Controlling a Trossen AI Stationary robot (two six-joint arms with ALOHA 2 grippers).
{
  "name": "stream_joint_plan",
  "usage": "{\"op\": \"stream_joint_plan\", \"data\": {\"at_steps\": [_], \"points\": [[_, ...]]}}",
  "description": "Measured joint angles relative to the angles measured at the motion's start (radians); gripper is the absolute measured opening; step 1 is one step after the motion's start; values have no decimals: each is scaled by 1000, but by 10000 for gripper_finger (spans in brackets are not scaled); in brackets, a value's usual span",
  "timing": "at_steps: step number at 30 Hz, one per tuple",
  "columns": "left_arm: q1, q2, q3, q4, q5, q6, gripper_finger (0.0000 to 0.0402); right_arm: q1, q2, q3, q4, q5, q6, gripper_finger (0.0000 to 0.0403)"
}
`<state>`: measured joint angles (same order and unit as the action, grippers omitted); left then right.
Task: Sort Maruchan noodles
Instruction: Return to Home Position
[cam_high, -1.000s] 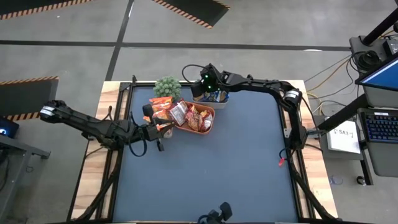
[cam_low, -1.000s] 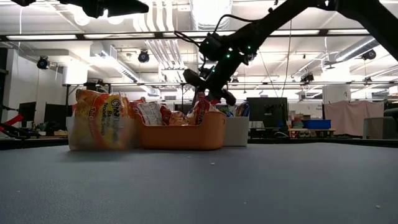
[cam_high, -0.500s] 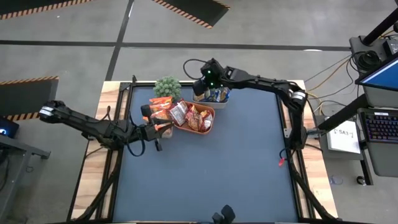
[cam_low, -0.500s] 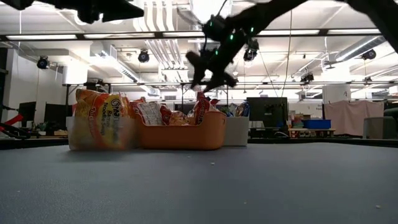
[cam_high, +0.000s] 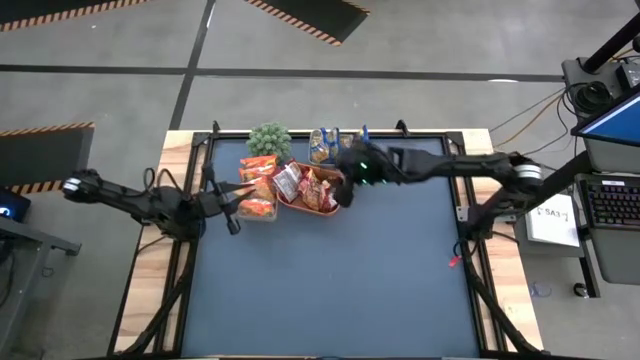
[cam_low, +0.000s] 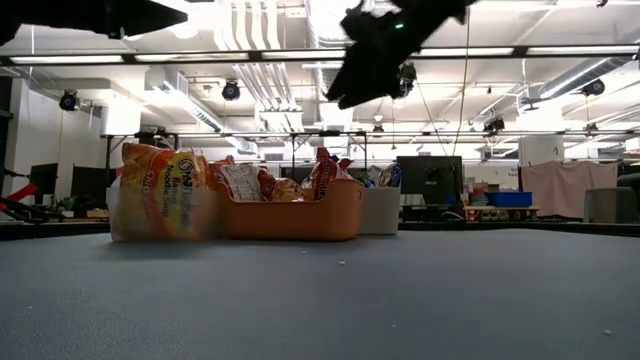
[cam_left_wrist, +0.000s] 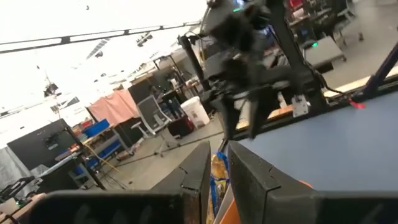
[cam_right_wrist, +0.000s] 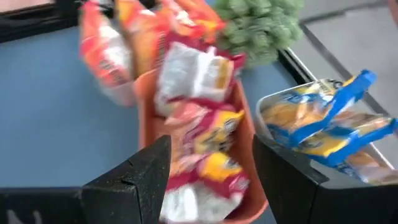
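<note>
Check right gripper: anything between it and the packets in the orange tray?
Nothing visible. The right gripper hangs open above the orange tray, and its wrist view looks down at a slant between the fingers onto the red packets, with nothing in between.

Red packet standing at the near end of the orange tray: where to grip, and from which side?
Take the red packet by its upstanding top edge, from straight above. It stands on edge among others in the orange tray, so its flat faces are blocked. The right end effector is open above.
</note>
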<state>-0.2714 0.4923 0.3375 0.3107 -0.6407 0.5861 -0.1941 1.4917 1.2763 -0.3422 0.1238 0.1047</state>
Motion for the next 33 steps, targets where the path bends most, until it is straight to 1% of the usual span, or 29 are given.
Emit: {"op": "stream_joint_plan", "data": {"at_steps": [4, 9, 16, 23, 27, 31, 33], "points": [[0, -84, -33, -4, 1, -3, 39, 61, -140, -236, 211, -1, -27, 215], [0, -158, -57, -5, 1, -29, 39, 101, -311, -512, 443, -3, -55, 215], [0, -222, -103, -9, -5, -104, 39, 105, -559, -815, 615, -2, -55, 215], [0, -244, -157, -12, -5, -237, 39, 105, -799, -1027, 728, -27, -70, 215], [0, -252, -181, -14, -10, -276, 39, 105, -935, -1111, 729, -28, -78, 215], [0, -261, -184, -14, -41, -293, 39, 105, -1062, -1176, 729, -75, -94, 215], [0, -263, -184, -14, -65, -293, 39, 105, -1129, -1201, 717, -80, -99, 215]]}}
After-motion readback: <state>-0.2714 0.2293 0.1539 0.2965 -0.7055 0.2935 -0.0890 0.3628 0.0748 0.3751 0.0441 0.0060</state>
